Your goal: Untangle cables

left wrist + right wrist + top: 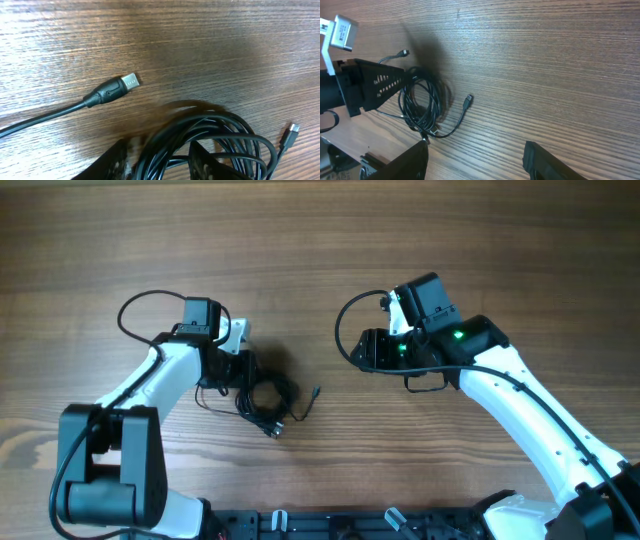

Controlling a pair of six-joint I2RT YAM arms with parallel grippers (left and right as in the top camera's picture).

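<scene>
The cables (266,395) lie as one small coil of thin black cords left of the table's middle. One loose end (315,391) trails to the right. My left gripper (243,380) is down on the coil's left side. In its wrist view the coil's strands (165,145) run between the two fingers (110,162), which stand apart, so it is open. A silver-tipped plug (124,85) lies just ahead and a smaller plug (293,129) to the right. My right gripper (362,348) hovers open over bare wood, right of the coil (422,107).
Thick black arm cables loop beside each wrist, on the left (135,308) and on the right (342,330). A black rail (330,525) runs along the front edge. Wooden tabletop lies between the two grippers.
</scene>
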